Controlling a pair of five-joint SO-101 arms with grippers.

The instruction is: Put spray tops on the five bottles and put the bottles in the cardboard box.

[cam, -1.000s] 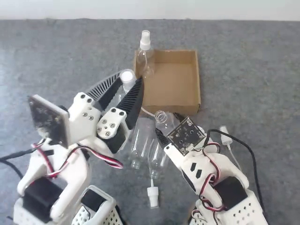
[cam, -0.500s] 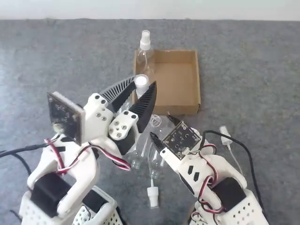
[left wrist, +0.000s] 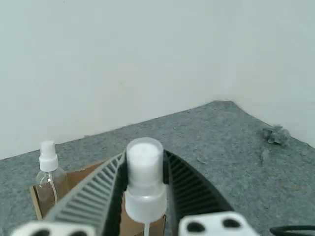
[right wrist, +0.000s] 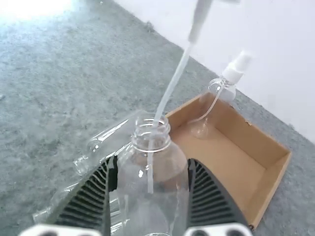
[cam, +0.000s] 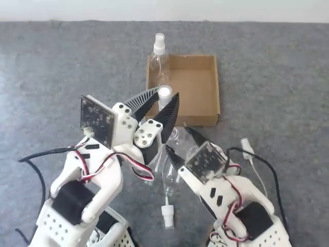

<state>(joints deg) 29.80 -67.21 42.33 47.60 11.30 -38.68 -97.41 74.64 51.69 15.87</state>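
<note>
My left gripper [cam: 165, 95] is shut on a white spray top [cam: 164, 93], held upright above the front edge of the cardboard box [cam: 198, 85]. In the left wrist view the spray top [left wrist: 144, 177] sits between the ribbed fingers [left wrist: 93, 191]. My right gripper [right wrist: 151, 166] is shut on a clear open bottle [right wrist: 151, 162], held upright. The spray top's thin tube [right wrist: 170, 88] hangs down into that bottle's neck. A capped bottle [cam: 159, 59] stands in the box's far left corner.
Two clear bottles [cam: 165, 177] lie on the grey carpet between the arms. A loose spray top [cam: 167, 215] lies near the front and another one [cam: 248, 149] lies to the right, beside a black cable. The rest of the box floor [right wrist: 231, 157] is bare.
The left arm has carried the spray top to the right and down, over the bottle in the right gripper. The right gripper with its bottle has shifted slightly.
</note>
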